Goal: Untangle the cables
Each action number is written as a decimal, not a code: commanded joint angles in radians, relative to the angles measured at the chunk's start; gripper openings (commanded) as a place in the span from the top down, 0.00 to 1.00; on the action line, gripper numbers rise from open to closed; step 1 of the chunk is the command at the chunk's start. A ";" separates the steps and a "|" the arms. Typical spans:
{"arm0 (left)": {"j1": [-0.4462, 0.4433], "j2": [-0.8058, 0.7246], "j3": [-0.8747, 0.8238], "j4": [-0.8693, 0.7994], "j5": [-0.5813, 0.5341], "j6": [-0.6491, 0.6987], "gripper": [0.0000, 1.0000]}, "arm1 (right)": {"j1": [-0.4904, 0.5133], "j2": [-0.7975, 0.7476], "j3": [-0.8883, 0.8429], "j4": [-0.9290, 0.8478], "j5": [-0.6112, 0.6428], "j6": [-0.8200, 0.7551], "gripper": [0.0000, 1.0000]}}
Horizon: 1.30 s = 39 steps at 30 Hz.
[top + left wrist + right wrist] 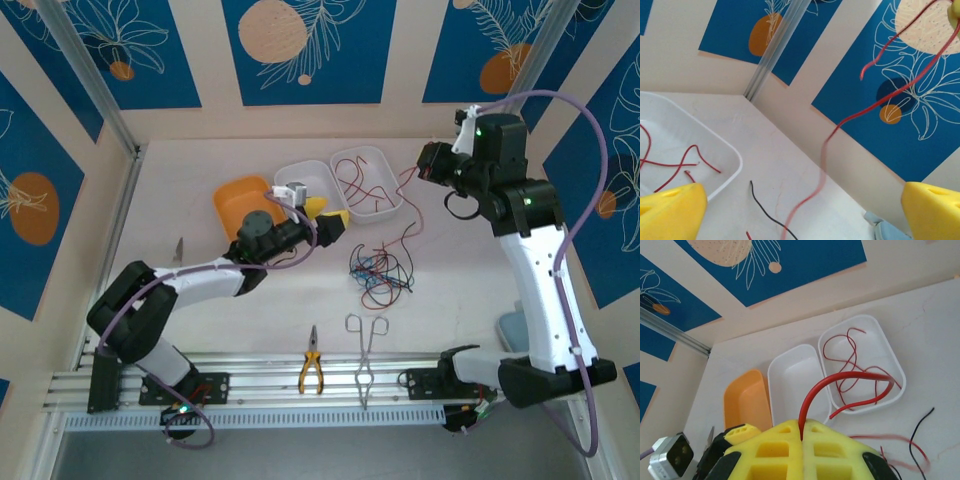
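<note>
Robotics lab test cell. The left arm [190,280] and right arm [545,290] are bolted to an aluminium rail [260,362] at a white table [180,170]. Printed blue wall panels [310,50] enclose the station; pliers [311,372] lie on the rail.

You see a pale, smooth worktop [200,160] boxed in by cream walls [211,50]. Big blue panels [340,70] with white leaves and orange dots sit on them. A silver metal post [95,75] stands in the left corner.
</note>
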 commanded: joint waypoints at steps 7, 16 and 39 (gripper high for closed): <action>0.037 -0.196 -0.078 -0.218 -0.075 0.091 0.00 | -0.023 0.203 0.241 0.005 0.015 -0.111 1.00; 0.036 -0.308 -0.166 -0.388 -0.149 0.127 0.00 | -0.052 0.449 0.532 -0.008 -0.030 -0.141 1.00; 0.037 -0.317 -0.188 -0.439 -0.186 0.144 0.00 | 0.002 0.800 0.767 -0.065 -0.093 -0.144 1.00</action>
